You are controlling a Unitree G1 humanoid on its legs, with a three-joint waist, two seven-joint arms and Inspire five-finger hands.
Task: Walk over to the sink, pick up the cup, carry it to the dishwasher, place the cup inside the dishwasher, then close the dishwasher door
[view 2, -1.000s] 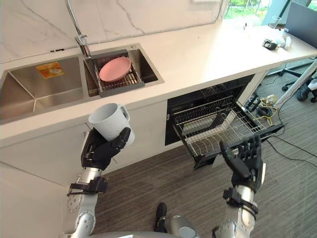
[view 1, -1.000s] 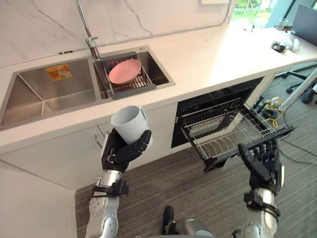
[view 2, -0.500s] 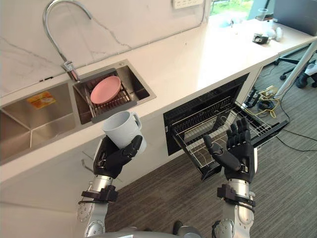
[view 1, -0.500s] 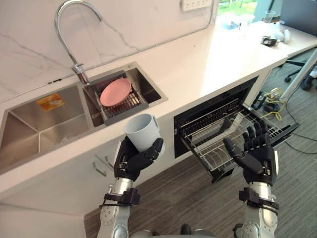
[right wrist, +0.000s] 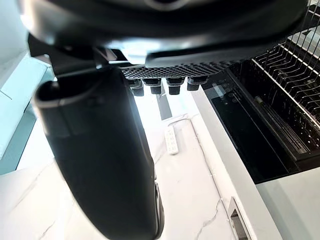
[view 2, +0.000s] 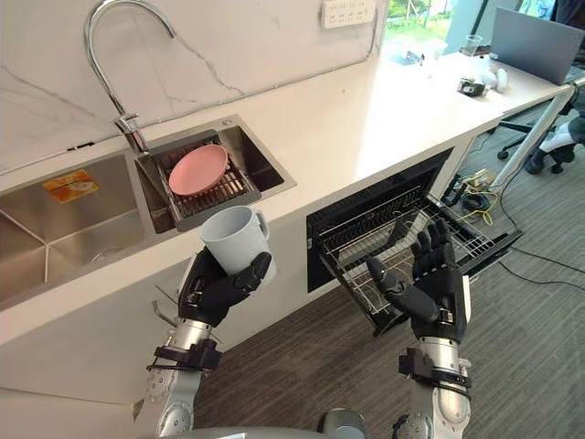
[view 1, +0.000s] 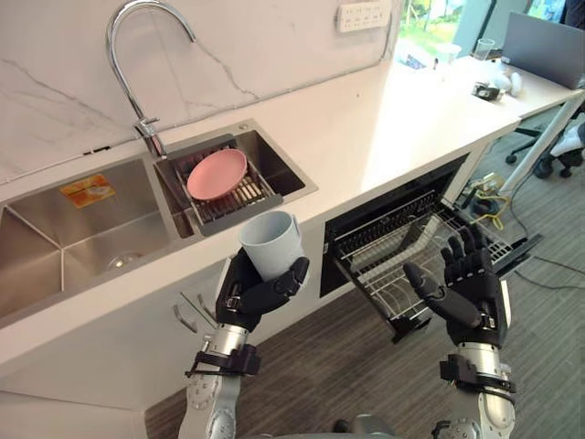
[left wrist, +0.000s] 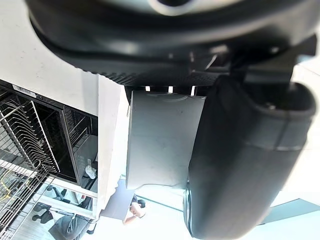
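A pale grey handled cup (view 1: 271,245) is gripped upright, mouth up, by the dark left hand (view 1: 251,297), with fingers and thumb curled round its lower body. It is held just in front of the white desk (view 1: 366,128) edge, near the steel sink (view 1: 55,219). The open dishwasher's pulled-out wire rack (view 1: 384,251) lies to the cup's right and lower. The right hand (view 1: 466,297) is raised nearer the rack, open and empty.
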